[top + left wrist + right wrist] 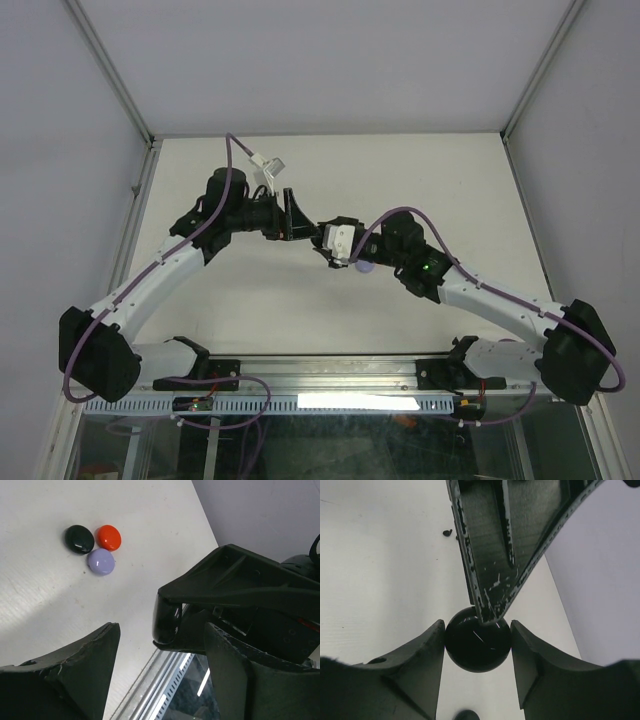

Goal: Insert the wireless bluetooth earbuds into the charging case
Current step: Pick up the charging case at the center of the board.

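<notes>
The right gripper [477,627] is squeezing the black round shiny charging case [477,647] between its two fingers and holding it over the white table [380,555]. The left gripper [162,629] is spreading its fingers wide and grasping nothing, but they are on either side of the case, not touching it. The case looks smooth and round, so it could be slipping or turning if a finger tip is pushing too hard, and then it might be falling. The right wrist view is showing two tiny dark bits [448,532] lying on the table well apart from the case. They are likely the earbuds, and no other view is showing them. The left wrist view is showing a black shiny oval [79,538], a red shiny oval [108,537] and a purple shiny oval [101,561] lying close together; no other view is showing all three.
</notes>
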Available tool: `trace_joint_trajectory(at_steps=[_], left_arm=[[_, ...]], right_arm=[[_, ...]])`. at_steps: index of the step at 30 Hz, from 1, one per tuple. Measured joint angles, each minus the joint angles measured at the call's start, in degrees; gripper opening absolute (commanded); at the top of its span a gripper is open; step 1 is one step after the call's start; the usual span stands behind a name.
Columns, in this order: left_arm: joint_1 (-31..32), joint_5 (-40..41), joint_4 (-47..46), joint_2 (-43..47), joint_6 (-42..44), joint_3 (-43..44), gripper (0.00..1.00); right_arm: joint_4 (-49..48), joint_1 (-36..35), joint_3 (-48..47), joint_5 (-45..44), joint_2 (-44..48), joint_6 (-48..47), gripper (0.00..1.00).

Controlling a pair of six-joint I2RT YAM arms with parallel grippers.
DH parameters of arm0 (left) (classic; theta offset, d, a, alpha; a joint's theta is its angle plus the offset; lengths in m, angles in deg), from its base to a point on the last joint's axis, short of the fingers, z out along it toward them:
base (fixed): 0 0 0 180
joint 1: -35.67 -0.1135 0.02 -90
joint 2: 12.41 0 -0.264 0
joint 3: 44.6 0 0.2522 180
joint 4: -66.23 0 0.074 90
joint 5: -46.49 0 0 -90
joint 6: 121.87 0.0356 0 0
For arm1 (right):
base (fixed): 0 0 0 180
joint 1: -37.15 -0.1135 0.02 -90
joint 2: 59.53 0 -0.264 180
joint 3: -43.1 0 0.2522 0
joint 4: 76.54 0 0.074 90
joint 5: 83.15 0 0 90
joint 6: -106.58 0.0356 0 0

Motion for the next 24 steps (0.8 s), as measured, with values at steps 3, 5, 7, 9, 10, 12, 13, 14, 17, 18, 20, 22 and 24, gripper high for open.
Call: trace_joint_trajectory(at_steps=[3, 5, 7, 9, 10, 12, 13, 14, 17, 18, 20, 22, 24], left_arm=[[1.2, -0.1, -0.8, -0.8, -0.1, 0.0, 0.60], [1.8, -0.1, -1.1, -1.5, -0.2, 0.1, 0.53], [2.2, 0.0, -1.0, -1.7, -0.2, 0.1, 0.48], [2.4, 0.0, -1.1, -1.9, -0.3, 0.1, 0.42], [2.4, 0.0, -1.1, -1.9, -0.3, 0.1, 0.37], [2.4, 0.0, -1.2, -1.9, -0.2, 0.1, 0.25], [2.4, 0.2, -1.1, -1.9, -0.1, 0.1, 0.18], [2.3, 0.3, -1.0, -1.9, 0.0, 0.1, 0.13], [2.4, 0.2, -1.3, -1.9, 0.7, 0.1, 0.00], [2.4, 0.2, -1.3, -1.9, 0.8, 0.1, 0.00], [2.4, 0.2, -1.5, -1.9, 1.3, 0.1, 0.00], [2.4, 0.4, -1.5, -1.6, 1.7, 0.1, 0.00], [2.4, 0.7, -1.4, -1.0, 2.7, 0.1, 0.00]], right_arm=[[-0.1, -0.6, -0.5, 0.2, -1.0, -0.6, 0.39], [0.0, -1.0, -0.8, 0.3, -1.7, -0.9, 0.39], [-0.1, -1.3, -0.9, 0.4, -2.1, -1.0, 0.39], [-0.1, -1.5, -0.9, 0.5, -2.3, -1.2, 0.39], [-0.1, -1.5, -0.9, 0.4, -2.3, -1.3, 0.40], [-0.2, -1.5, -0.9, 0.5, -2.3, -1.4, 0.40], [-0.3, -1.5, -0.9, 0.5, -2.3, -1.5, 0.40], [-0.5, -1.5, -0.9, 0.5, -2.3, -1.6, 0.40], [-0.4, -1.5, -0.9, 0.4, -2.3, -1.6, 0.45], [-0.4, -1.5, -0.9, 0.3, -2.3, -1.6, 0.48], [-0.5, -1.5, -0.9, 0.2, -2.3, -1.5, 0.57], [-0.7, -1.5, -0.9, 0.2, -2.3, -1.2, 0.66], [-1.0, -1.6, -0.9, -0.5, -2.3, -0.7, 0.71]])
